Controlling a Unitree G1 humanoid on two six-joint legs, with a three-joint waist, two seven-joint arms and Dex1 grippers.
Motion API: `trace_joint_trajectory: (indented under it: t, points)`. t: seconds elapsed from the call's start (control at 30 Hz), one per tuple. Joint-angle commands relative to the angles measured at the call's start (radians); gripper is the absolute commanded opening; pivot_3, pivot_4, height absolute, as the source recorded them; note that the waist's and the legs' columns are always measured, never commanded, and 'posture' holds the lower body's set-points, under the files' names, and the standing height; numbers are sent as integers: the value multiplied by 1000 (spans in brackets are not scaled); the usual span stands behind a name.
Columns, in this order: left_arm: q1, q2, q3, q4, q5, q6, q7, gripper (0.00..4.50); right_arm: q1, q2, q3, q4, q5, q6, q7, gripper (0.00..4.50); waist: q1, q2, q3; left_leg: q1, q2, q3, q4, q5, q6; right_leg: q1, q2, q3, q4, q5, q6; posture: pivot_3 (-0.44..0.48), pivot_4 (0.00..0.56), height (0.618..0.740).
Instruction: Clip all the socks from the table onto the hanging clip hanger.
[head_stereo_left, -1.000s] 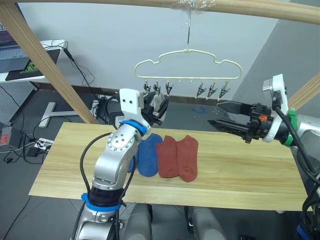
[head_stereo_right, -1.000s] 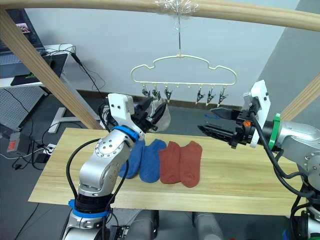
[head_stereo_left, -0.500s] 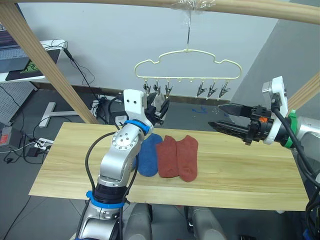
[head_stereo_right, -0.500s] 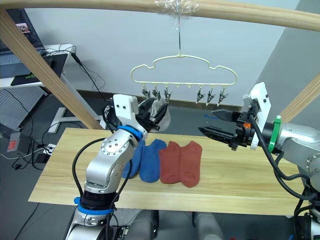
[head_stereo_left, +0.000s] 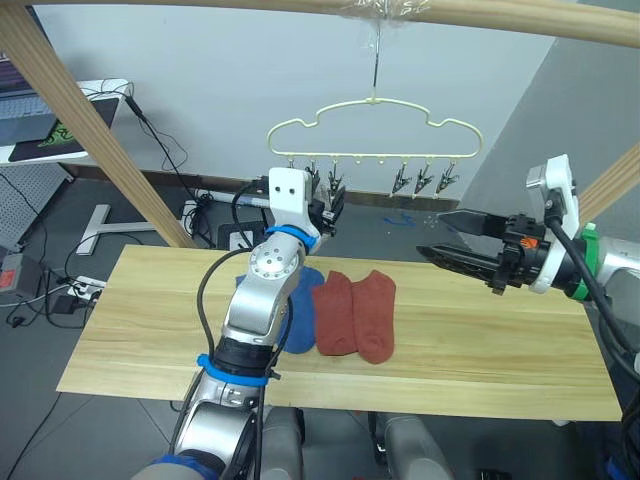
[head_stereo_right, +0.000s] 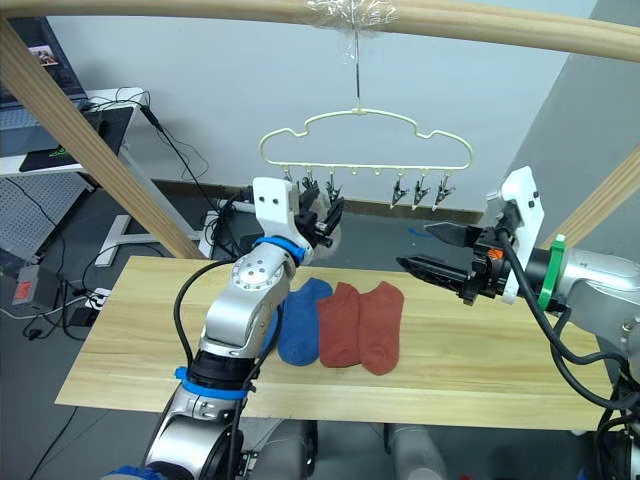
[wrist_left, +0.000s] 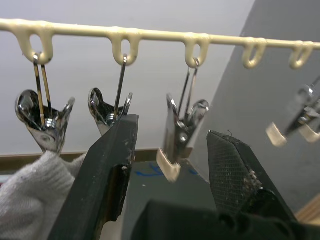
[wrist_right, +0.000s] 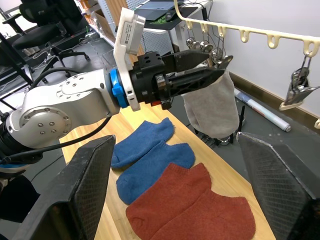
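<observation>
Socks: a grey sock (wrist_right: 212, 107) hangs clipped at the hanger's (head_stereo_left: 375, 125) nine o'clock end; four lie on the table (head_stereo_left: 150, 330). Left gripper (wrist_left: 172, 165) gapes empty around the third clip (wrist_left: 181, 135); right gripper (head_stereo_left: 440, 236) is spread, empty. A nudge could set the hanger swinging.

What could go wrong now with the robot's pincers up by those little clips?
The left pincer is open right at the clips of the clip hanger, with one clip between its fingers. The hanger dangles from a thin hook, so a nudge might swing it or bump the grey sock already hanging there. The blue socks and red socks lie on the table, and the left arm above the blue ones could drag them when it comes down.
</observation>
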Motion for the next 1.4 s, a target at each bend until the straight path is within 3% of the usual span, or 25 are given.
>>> trace_joint_trajectory:
  t: [0.03,1.1,1.4]
  points:
    - [-27,-13,1,6,33,-40,29,2469,7,-18,-28,-34,38,-16,-21,4083,-1,0,0,0,0,0,0,0,0,0,0,0,0,0,0,-106,287,740]
    - [-126,-102,24,154,67,-133,111,2469,38,-60,-16,-52,141,-42,-125,4083,-21,-1,1,0,0,0,-1,0,0,0,0,1,-1,-3,5,-132,286,740]
    - [-131,-112,35,164,63,-124,107,322,40,-66,-11,-48,143,-47,-133,4083,-21,-1,1,-1,0,0,-1,0,0,0,0,1,-2,-3,5,-135,286,740]
